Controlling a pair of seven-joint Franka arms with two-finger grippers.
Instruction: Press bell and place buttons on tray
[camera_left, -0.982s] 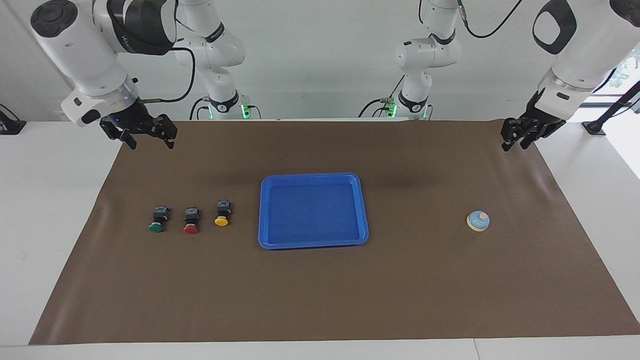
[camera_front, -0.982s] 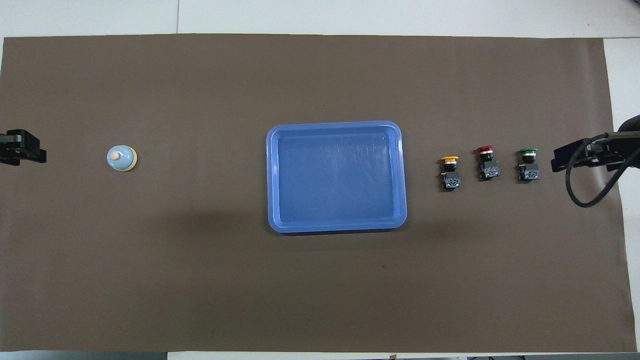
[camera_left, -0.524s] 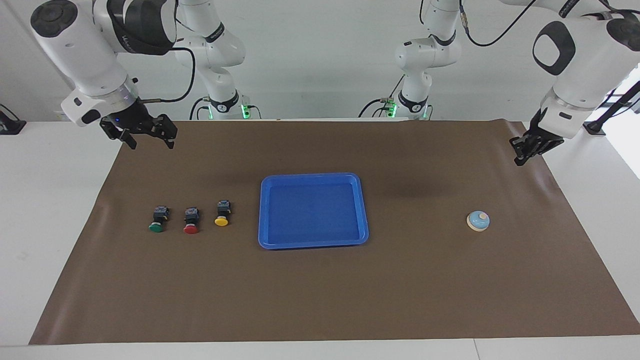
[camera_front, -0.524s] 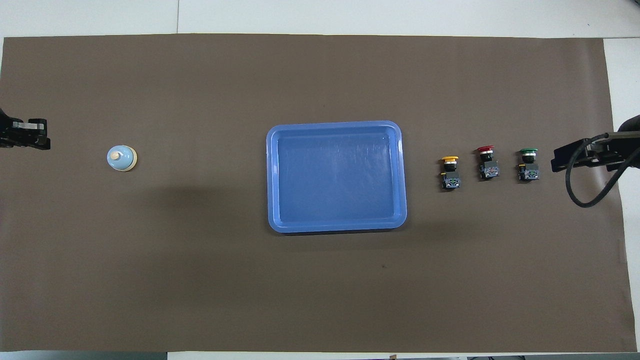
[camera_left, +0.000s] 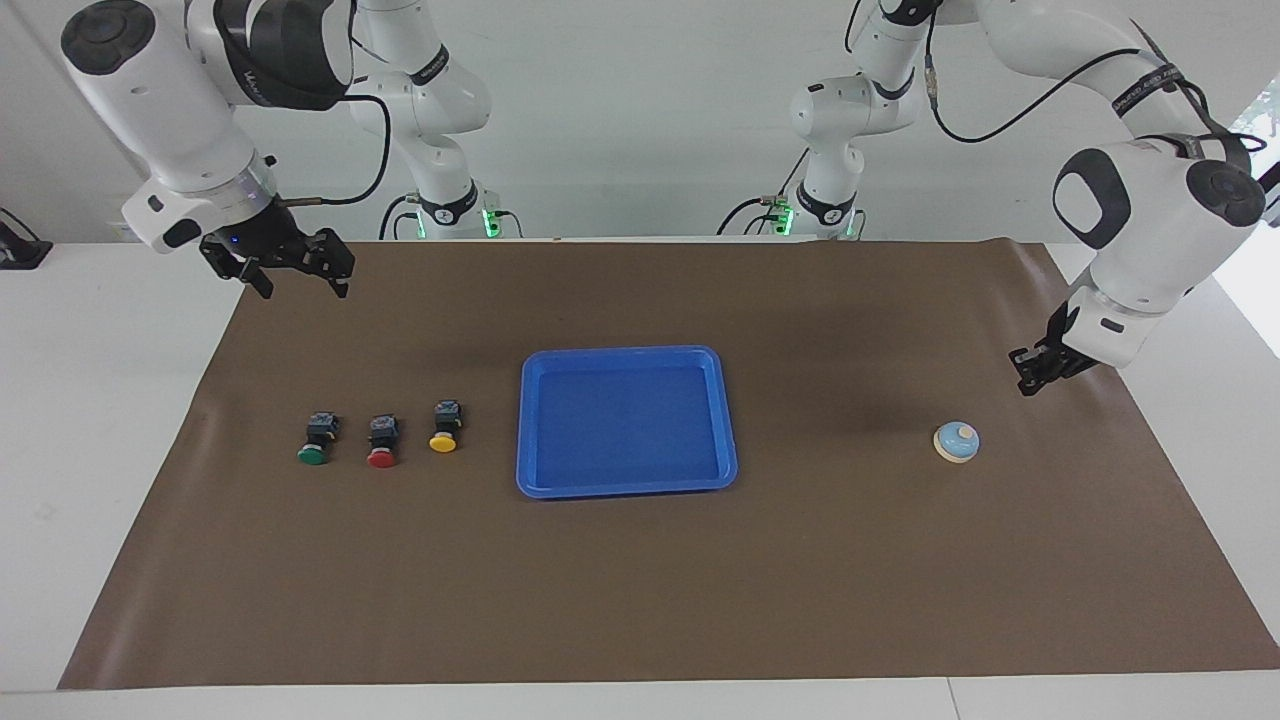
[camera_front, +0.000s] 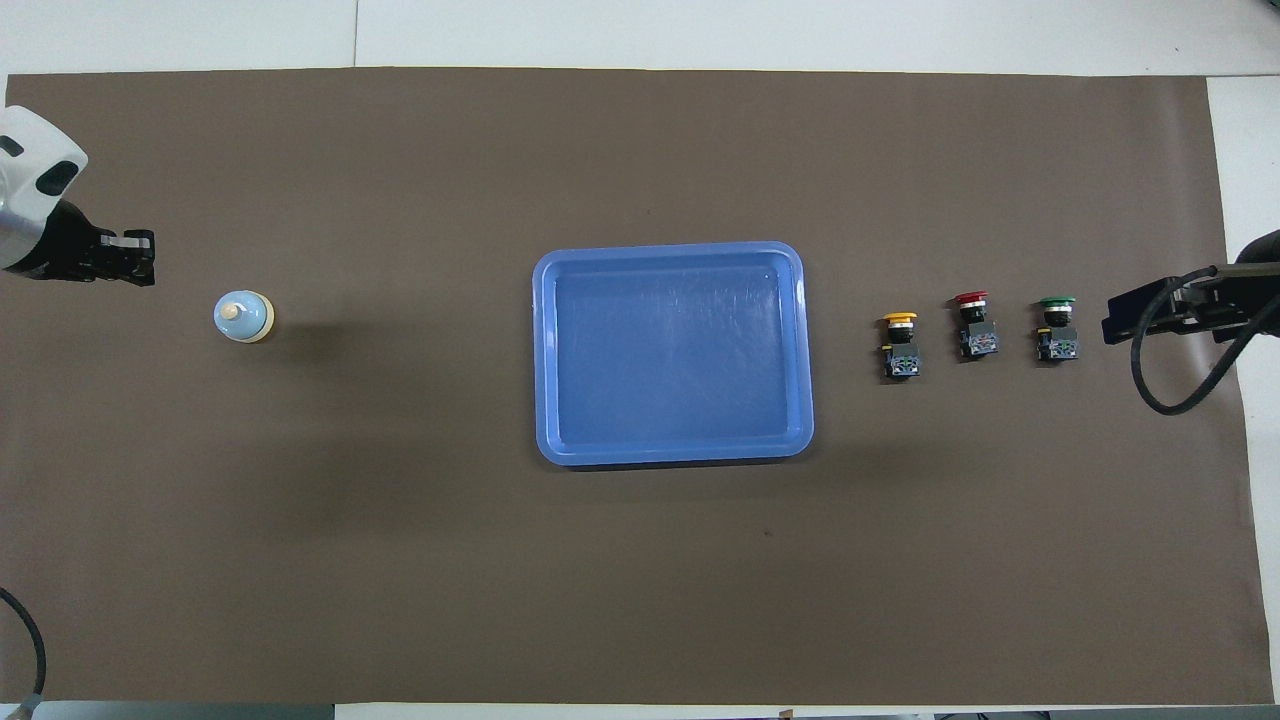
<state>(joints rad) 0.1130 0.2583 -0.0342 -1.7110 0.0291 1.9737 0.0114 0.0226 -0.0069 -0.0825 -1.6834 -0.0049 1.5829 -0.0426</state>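
We start at the right arm's end of the tabletop, where the right gripper hangs in the air with its fingers spread wide, holding and touching nothing, above the mat near its short edge. About as far from the robots as that gripper, three buttons lie in a row on their sides: the green button, the red button and the yellow button, each with its long axis running away from the robots and its cap pointing away from them. Beside the yellow one sits the tray, flat at mid-table, with nothing in it. Toward the left arm's end the bell stands upright, knob up. The left gripper hangs near it, apart from it, fingers pressed together on nothing.
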